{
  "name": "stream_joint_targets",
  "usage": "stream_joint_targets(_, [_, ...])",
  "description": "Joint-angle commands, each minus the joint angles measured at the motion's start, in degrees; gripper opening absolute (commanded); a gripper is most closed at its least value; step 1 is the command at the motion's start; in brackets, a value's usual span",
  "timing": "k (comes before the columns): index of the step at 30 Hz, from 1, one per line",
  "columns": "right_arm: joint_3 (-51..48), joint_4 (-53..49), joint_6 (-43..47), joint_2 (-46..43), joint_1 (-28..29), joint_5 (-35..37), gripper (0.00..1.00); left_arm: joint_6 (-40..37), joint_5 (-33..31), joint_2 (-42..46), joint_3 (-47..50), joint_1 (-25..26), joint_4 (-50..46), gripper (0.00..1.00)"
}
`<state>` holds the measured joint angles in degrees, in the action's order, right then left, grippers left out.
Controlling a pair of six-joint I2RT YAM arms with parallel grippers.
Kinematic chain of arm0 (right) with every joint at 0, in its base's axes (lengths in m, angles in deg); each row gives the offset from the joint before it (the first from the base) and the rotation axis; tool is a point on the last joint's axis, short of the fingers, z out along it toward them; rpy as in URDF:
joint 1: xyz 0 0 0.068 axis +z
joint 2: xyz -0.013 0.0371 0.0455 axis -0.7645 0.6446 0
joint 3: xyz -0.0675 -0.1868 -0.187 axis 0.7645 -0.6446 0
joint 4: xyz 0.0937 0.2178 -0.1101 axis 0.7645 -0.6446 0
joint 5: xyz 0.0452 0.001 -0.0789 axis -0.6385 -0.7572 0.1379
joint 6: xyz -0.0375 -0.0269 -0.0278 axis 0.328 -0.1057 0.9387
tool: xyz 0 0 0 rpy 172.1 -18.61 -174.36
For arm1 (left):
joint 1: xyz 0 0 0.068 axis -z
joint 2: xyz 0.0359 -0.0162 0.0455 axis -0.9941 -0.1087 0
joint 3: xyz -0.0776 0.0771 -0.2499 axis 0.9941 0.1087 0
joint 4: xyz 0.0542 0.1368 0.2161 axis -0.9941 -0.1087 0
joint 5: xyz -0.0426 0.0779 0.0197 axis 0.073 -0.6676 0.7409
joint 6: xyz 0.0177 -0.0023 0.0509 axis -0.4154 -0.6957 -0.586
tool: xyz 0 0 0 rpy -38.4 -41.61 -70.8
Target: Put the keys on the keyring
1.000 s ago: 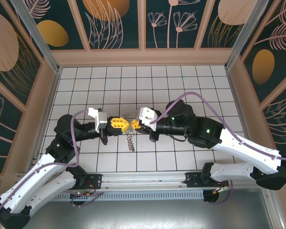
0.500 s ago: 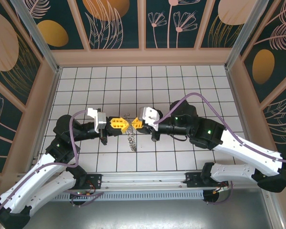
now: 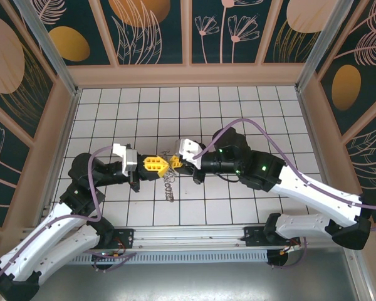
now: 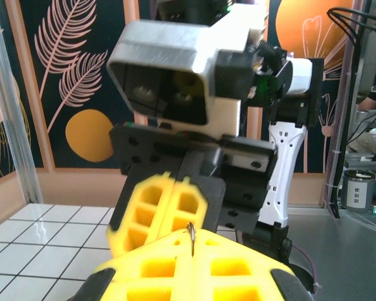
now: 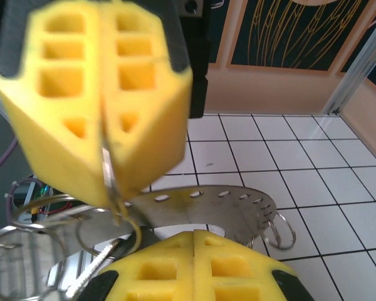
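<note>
Meeting tip to tip above the middle of the white-tiled tabletop (image 3: pixel 238 113), both grippers had their yellow fingers pressed together. The left gripper (image 3: pixel 165 166) was clamped on a thin wire loop (image 4: pixel 191 232) of the keyring (image 5: pixel 207 204), which dangled below the tips. The right gripper (image 3: pixel 176 162) was closed too, though on what was hard to tell. The keys (image 5: pixel 91 280) hung just beside the ring's flat plate.

My counter (image 3: pixel 238 106) is a white tiled top ruled with dark grid lines and closed in by pale tan walls (image 3: pixel 188 75) at left, far side and right. A metal rail (image 3: pixel 188 233) along its near edge carries my two arm bases (image 3: pixel 122 238). I cannot tell whether the dangling keyring (image 3: pixel 169 186) touches the tiles.
</note>
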<state>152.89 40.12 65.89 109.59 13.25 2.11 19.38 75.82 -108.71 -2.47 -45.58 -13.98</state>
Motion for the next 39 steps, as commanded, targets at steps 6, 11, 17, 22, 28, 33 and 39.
stream_joint_targets(6, [1.3,2.4,-1.2,-1.1,-0.4,-1.4,0.0,1.4,1.8,0.9,-0.5,0.0,4.4,0.0])
stream_joint_targets(11, [0.1,3.0,-1.9,-3.2,-0.4,-0.2,0.0,1.1,1.6,1.1,-0.9,0.0,3.8,0.0])
stream_joint_targets(17, [-1.2,2.7,-2.6,-6.2,-0.4,2.9,0.23,0.9,0.9,0.5,-1.1,0.0,3.2,0.0])
stream_joint_targets(22, [-4.2,5.4,-1.5,-10.1,-0.4,4.0,0.33,0.9,-1.4,0.1,-0.5,0.0,3.6,0.0])
stream_joint_targets(28, [-4.9,8.5,-1.1,-9.6,-0.4,1.1,0.42,1.9,-3.6,1.4,2.8,0.0,6.5,0.0])
stream_joint_targets(33, [-5.4,10.0,-1.2,-8.8,-0.2,-0.1,0.46,2.8,-2.2,1.6,2.4,0.0,7.1,0.0])
stream_joint_targets(39, [-7.1,11.8,-1.2,-9.8,0.2,-1.2,0.46,3.6,-0.5,3.0,2.7,0.1,7.9,0.0])
